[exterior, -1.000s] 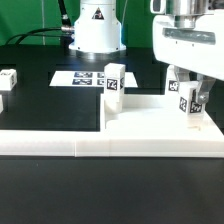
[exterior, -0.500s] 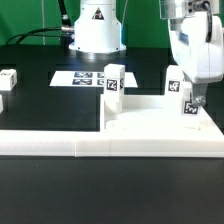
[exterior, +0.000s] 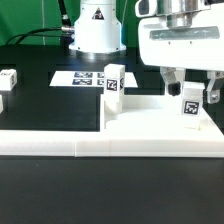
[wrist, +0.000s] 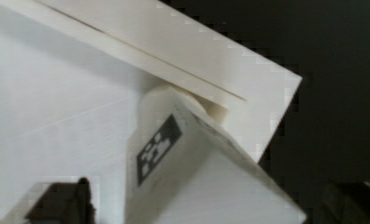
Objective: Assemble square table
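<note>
The table parts look like hard moulded plastic, so I judge them stiff, light and a little slick. A leg is best taken by two opposite flat sides near its top, while the slab [exterior: 150,122] seems too wide to span and better gripped at an edge. The slab is thick, white and square, and lies flat on the worktop [exterior: 40,105], touching the far side of the low wall [exterior: 100,148]. Three short white legs, each with a black-and-white tag, stand upright on it. The far leg [exterior: 112,82] is at the corner away from the wall, and the near leg [exterior: 191,105] is closer to the wall. The pincer [exterior: 192,88] is open around the near leg, its fingers [exterior: 171,82] clear of both sides.
</note>
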You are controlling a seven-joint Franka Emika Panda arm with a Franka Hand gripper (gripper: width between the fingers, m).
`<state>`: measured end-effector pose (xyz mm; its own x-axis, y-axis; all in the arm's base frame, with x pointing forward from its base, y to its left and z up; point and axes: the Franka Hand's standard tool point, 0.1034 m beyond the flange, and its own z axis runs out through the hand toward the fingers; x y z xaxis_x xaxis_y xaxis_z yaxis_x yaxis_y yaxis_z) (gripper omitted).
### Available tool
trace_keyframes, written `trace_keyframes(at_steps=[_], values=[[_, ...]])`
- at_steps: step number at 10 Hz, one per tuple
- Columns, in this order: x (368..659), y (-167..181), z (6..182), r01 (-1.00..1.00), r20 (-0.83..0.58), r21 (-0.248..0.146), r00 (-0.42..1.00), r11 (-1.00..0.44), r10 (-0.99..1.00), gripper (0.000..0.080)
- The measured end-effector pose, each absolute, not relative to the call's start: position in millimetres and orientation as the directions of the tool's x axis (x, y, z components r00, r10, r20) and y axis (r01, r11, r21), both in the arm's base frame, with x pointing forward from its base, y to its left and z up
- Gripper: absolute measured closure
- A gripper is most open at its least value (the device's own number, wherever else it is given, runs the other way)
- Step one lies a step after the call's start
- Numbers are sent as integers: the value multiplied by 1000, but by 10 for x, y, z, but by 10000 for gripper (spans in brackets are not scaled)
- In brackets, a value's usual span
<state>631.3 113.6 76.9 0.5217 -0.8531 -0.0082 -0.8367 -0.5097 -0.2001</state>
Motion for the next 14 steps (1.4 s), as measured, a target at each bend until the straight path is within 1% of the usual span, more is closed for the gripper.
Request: trace_keyframes(at_steps=[3,4,5,6,7,9,11,12,14], values=[[6317,1112,768,-738,28,-196,654,-645,-756,151],[6320,1106,779,-601,47,-164,787,-782,-615,151],[6337,1145,777,-479,44,-124,872,-869,-487,151],[6339,1191,704,-350,30,-93,935,-932,-354,151],[6334,1169,652,-308,29,-87,950,-947,-312,151],[6348,1158,671,-322,34,-88,945,-943,-326,151],[6348,1151,670,-345,31,-89,937,-934,-349,418],[6347,1147,669,-395,26,-90,917,-914,-399,510],[6346,1136,667,-528,13,-92,847,-844,-531,509]])
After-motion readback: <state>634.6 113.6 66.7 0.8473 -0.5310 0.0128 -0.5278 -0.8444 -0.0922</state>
